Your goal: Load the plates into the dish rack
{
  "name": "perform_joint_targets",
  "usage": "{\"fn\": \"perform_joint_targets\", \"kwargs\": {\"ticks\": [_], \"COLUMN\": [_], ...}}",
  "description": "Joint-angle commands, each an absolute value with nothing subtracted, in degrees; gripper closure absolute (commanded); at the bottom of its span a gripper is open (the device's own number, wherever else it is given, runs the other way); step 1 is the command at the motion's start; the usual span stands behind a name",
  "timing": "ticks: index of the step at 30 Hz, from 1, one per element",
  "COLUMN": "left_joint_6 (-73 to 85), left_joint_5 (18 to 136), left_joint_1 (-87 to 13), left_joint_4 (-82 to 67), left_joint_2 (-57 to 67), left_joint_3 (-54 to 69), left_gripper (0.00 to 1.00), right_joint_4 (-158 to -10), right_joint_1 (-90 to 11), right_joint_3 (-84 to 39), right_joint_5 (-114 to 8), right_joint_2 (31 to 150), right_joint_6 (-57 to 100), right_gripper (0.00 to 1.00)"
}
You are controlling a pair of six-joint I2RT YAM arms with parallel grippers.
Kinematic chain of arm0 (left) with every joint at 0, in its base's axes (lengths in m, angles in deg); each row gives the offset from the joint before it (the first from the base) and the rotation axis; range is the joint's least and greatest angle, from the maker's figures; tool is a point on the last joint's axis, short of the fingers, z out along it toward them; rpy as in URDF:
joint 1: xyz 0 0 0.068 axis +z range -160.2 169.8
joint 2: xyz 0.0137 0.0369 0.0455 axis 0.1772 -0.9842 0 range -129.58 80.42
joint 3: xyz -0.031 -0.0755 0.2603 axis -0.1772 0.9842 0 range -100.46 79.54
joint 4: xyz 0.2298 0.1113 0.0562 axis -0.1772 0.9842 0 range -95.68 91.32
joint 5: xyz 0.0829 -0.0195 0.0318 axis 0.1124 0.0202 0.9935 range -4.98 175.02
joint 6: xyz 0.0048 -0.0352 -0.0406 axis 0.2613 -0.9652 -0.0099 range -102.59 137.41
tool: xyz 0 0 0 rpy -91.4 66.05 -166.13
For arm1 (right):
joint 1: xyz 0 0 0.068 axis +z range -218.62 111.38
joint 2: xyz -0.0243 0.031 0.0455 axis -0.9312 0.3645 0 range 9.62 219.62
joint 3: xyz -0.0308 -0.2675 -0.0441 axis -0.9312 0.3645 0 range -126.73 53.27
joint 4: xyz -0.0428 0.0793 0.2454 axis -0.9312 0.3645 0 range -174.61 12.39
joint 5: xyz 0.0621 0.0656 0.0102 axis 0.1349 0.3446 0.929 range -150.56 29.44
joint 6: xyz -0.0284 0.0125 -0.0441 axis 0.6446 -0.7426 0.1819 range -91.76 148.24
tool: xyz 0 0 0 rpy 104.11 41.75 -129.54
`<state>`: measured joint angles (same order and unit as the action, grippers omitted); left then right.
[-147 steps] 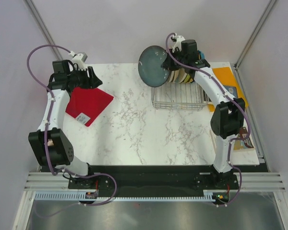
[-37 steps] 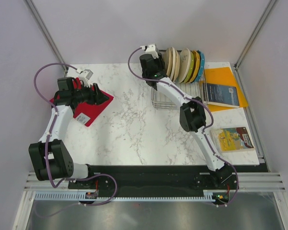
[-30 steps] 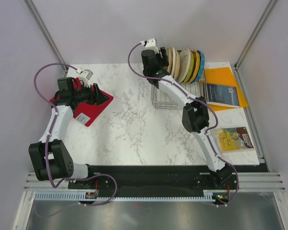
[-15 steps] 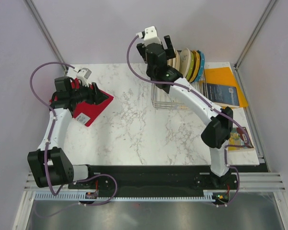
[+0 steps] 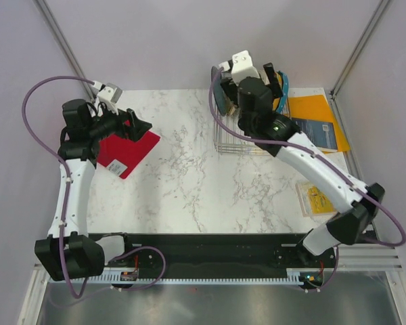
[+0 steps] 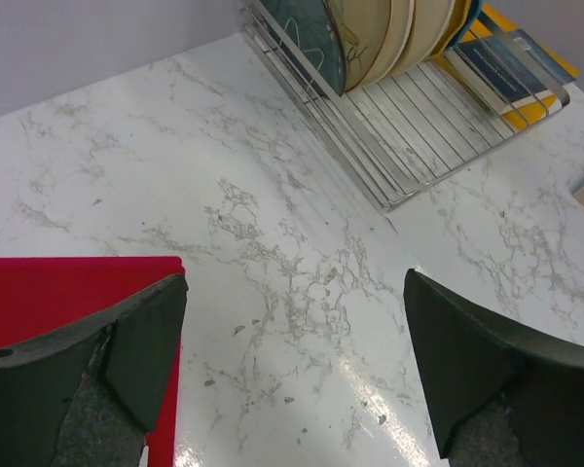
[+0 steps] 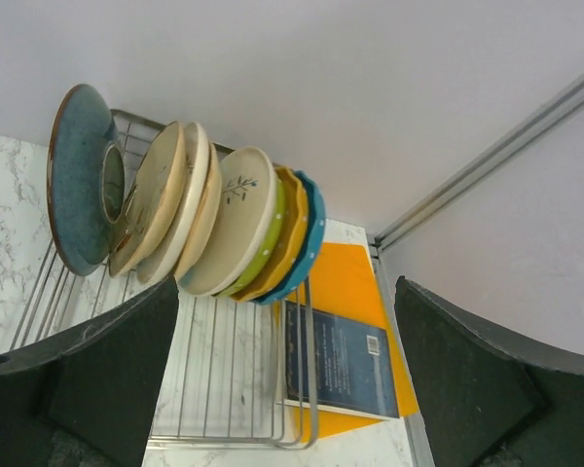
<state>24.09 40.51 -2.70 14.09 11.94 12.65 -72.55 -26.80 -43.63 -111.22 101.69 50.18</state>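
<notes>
The dish rack [image 5: 247, 143] stands at the table's far right with the plates upright in its slots. The dark teal plate [image 7: 81, 190] is at the left end, then cream plates [image 7: 165, 199], one with a branch drawing [image 7: 236, 219]. Green, yellow and blue rims [image 7: 297, 238] close the row. My right gripper [image 5: 254, 76] hovers above the rack, open and empty, apart from the plates. My left gripper [image 5: 137, 124] is open and empty over the right edge of the red mat [image 5: 125, 150]. In the left wrist view the rack [image 6: 419, 136] lies far ahead of its fingers [image 6: 141, 341].
An orange folder [image 5: 319, 108] with a dark blue book [image 5: 312, 133] on it lies right of the rack. A yellow packet [image 5: 314, 198] sits near the right edge, under my right arm. Metal frame posts rise at both back corners.
My right gripper has let go, opened and lifted up and back from the rack, where the teal plate now stands. My left gripper has opened wider and risen over the mat.
</notes>
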Motion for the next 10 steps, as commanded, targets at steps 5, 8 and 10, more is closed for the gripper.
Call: {"fn": "perform_joint_targets", "kwargs": {"ticks": [5,8,10], "left_joint_6": [25.8,25.6,25.2], "left_joint_5": [43.7,45.5,46.3], "left_joint_1": [-5.5,-7.0,-8.0], "left_joint_4": [16.4,16.6,16.7], "left_joint_2": [16.5,17.1,17.0], "left_joint_3": [3.5,1.5,0.6], "left_gripper": [0.00,0.00,0.00], "right_joint_4": [-65.6,-63.8,-63.4], "right_joint_1": [-25.9,-25.8,-26.1], "right_joint_3": [-38.8,-36.6,-35.7], "right_joint_5": [-114.1,-114.6,-115.0], "right_joint_2": [85.7,83.0,82.3], "right_joint_6": [49.3,47.6,46.9], "right_gripper": [0.02,0.02,0.02]}}
